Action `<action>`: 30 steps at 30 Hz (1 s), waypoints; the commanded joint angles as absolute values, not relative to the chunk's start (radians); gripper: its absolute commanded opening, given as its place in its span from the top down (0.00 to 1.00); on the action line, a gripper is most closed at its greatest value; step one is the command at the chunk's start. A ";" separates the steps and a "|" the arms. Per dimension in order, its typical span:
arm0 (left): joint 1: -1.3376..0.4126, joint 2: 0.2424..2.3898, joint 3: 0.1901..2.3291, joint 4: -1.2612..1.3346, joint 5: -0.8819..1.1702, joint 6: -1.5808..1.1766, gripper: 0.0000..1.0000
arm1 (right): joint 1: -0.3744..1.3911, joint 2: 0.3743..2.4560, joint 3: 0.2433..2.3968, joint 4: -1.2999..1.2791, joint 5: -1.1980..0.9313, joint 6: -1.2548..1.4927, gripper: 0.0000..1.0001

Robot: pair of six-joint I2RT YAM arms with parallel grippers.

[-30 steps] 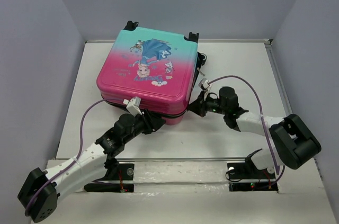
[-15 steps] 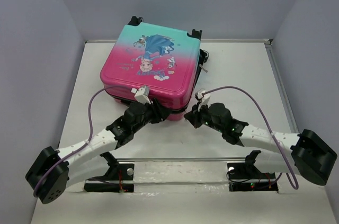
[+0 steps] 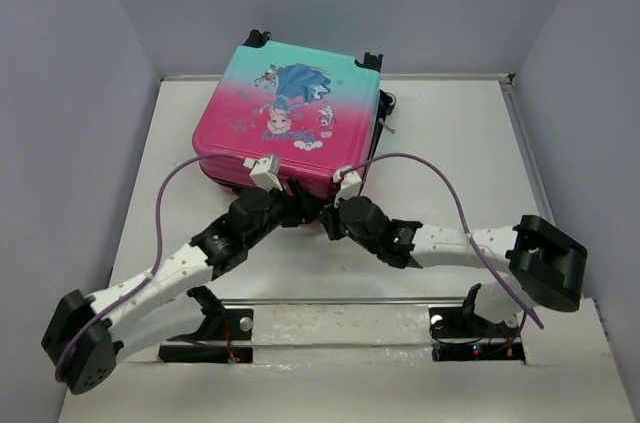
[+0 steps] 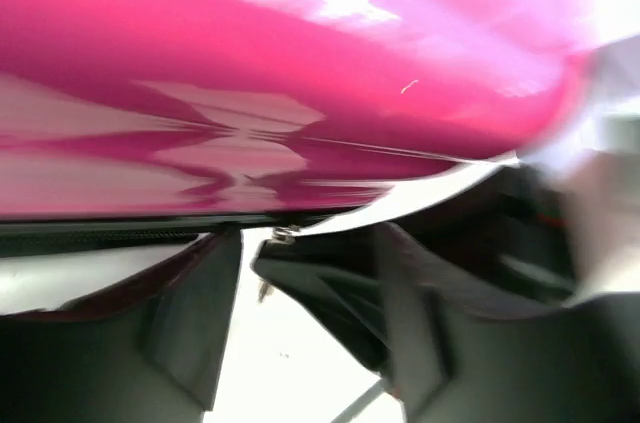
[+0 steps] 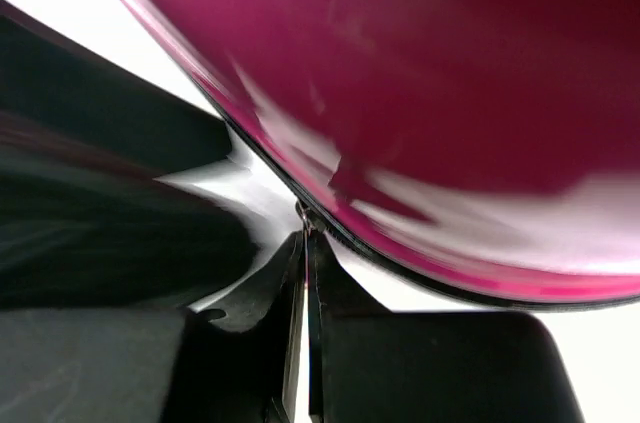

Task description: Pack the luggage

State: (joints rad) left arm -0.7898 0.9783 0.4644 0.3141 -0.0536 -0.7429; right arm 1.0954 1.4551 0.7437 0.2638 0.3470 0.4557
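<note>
The luggage (image 3: 290,123) is seen lying flat and closed over at the far middle of the desk (image 3: 450,143), pink end toward the arms, and both arms are set at its near edge where the black zipper trim (image 4: 100,231) runs. The right fingers (image 5: 250,343) are pressed almost together, apparently pinched on the small metal zipper pull (image 5: 302,211), presumably so the zip can be drawn round. The left fingers (image 4: 190,313) are held wide apart with nothing gripped, placed just beside the seam, seemingly to steady the shell.
</note>
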 commanded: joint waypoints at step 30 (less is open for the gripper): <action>-0.062 1.244 0.862 0.063 0.459 -0.503 0.02 | 1.127 1.547 0.903 0.288 0.328 0.428 0.93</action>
State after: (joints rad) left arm 0.1257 1.2179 0.9134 0.0231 0.2760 -0.4583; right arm 1.1011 1.4559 0.7639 0.2260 0.3843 0.4805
